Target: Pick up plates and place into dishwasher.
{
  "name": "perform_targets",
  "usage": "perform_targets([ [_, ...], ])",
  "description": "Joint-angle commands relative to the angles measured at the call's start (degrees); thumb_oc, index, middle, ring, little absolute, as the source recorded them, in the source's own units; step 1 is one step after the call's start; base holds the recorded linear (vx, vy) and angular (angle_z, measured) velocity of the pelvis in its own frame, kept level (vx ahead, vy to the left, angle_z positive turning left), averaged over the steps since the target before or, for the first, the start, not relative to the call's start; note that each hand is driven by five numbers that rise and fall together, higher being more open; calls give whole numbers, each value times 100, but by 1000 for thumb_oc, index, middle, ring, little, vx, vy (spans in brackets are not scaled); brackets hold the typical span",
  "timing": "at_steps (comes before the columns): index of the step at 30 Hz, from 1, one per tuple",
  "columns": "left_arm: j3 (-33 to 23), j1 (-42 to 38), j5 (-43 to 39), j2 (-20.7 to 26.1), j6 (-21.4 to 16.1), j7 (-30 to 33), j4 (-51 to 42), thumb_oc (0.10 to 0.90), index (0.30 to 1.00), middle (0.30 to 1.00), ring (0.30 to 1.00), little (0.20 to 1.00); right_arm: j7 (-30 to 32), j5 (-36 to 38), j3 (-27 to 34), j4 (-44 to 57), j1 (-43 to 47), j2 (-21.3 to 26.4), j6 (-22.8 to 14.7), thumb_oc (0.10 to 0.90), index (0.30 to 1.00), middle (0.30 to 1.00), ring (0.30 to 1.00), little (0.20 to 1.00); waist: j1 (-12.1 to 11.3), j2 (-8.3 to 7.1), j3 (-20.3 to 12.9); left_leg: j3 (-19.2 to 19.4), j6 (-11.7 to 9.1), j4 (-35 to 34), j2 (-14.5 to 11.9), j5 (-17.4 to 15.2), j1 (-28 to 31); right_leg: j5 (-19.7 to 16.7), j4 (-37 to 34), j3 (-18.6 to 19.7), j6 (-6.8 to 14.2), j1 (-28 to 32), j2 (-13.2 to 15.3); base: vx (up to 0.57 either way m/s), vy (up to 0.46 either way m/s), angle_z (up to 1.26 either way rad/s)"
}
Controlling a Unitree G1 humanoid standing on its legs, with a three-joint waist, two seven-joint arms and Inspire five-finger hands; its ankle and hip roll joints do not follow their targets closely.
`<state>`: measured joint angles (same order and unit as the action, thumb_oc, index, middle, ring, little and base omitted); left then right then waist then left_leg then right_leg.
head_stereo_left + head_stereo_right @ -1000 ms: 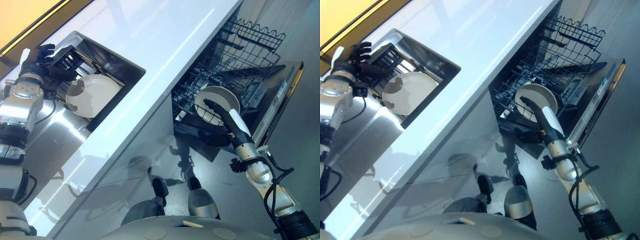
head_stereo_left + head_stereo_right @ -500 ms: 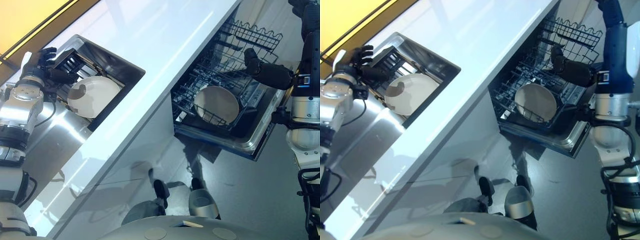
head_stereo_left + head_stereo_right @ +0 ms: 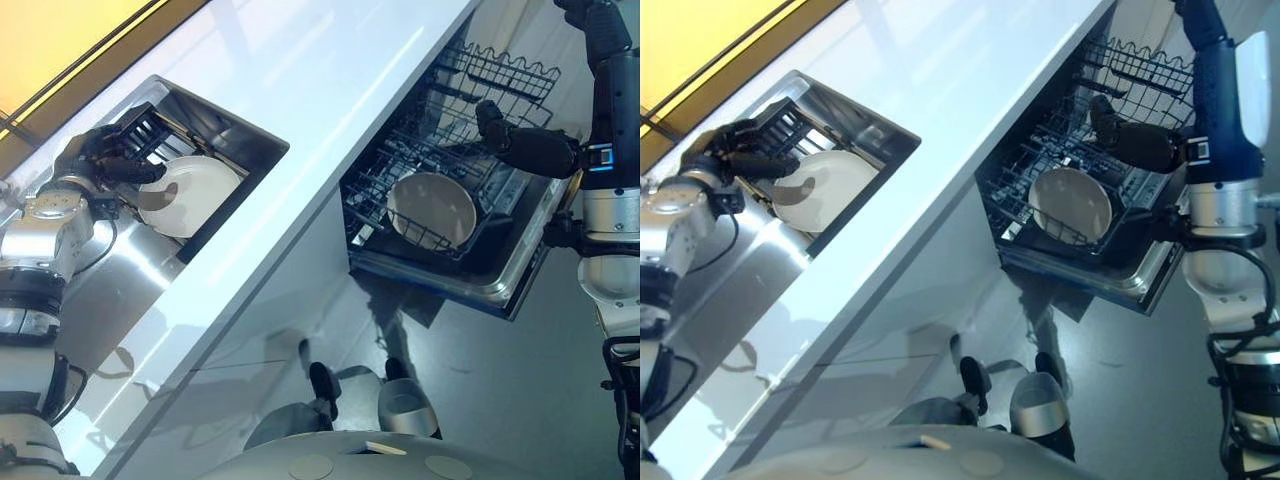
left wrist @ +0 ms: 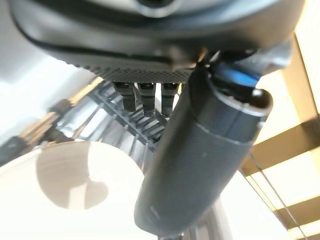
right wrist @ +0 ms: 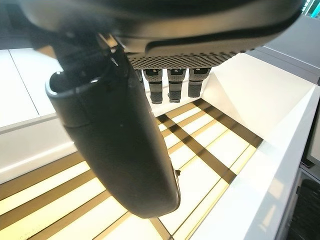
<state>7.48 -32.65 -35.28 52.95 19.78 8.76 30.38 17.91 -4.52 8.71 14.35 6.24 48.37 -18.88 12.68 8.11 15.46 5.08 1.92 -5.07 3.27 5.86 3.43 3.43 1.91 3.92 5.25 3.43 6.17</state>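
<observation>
Now we see our left hand (image 3: 100, 160), fingers relaxed, lowered toward the sink's white plate (image 3: 195, 190); our open right hand (image 3: 520, 145) has risen.

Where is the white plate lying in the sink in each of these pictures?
Left eye view: plate in the sink, upper left.
Right eye view: plate, same spot.
Left wrist view: plate, just past the left hand.
Right wrist view: not in it.
Shared landmark: the dark rack behind the plate.

Left hand (image 3: 100, 155) reaches forward, fingers relaxed; right hand (image 3: 520, 148) raised, fingers straight.
</observation>
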Motion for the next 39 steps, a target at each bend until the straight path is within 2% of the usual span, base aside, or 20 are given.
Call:
perform_targets([
  [1, -793, -76, 48, 236, -427, 306, 196, 800, 900, 900, 900, 900, 3, 190, 539, 690, 416, 618, -351, 800, 900, 900, 900, 900, -97, 204, -763, -24, 44, 433, 523, -810, 110, -449, 391, -94, 300, -767, 107, 16, 95, -1],
  [4, -765, -22, 91, 194, -304, 228, 246, 800, 900, 900, 900, 900, -39, 226, 543, 716, 463, 682, -303, 800, 900, 900, 900, 900, -71, 255, -741, -13, 37, 444, 534, -806, 101, -461, 401, -67, 295, -791, 130, 12, 83, -1],
  [10, -747, -53, -77, 47, -378, 236, 282, 800, 900, 900, 900, 900, -76, 183, 443, 735, 624, 770, -132, 800, 900, 900, 900, 900, -69, 273, -685, 9, -2, 477, 539, -780, 30, -498, 428, -67, 292, -869, 176, -2, 61, 0],
  [22, -394, -383, -641, -262, -817, 37, 276, 800, 900, 900, 900, 900, -230, 250, 169, 597, 1034, 960, -37, 800, 900, 900, 900, 900, 109, 367, -499, 159, -57, 436, 535, -712, -92, -557, 438, 91, 271, -1086, 162, -9, 52, -5],
  [29, 59, -722, -257, -505, -566, 378, 148, 800, 900, 900, 900, 900, -158, 134, -133, 569, 1366, 879, 173, 800, 900, 900, 900, 900, 134, 344, -364, 211, -56, 532, 525, -701, -204, -603, 527, 108, 247, -1207, 191, -5, 2, -1],
  [39, 159, -821, -345, -587, -426, 369, 340, 800, 900, 900, 900, 900, -174, -4, -242, 516, 1535, 853, 242, 800, 900, 900, 900, 900, 198, 364, -191, 308, -77, 578, 508, -691, -342, -645, 585, 141, 242, -1404, 198, -25, 6, -6],
])
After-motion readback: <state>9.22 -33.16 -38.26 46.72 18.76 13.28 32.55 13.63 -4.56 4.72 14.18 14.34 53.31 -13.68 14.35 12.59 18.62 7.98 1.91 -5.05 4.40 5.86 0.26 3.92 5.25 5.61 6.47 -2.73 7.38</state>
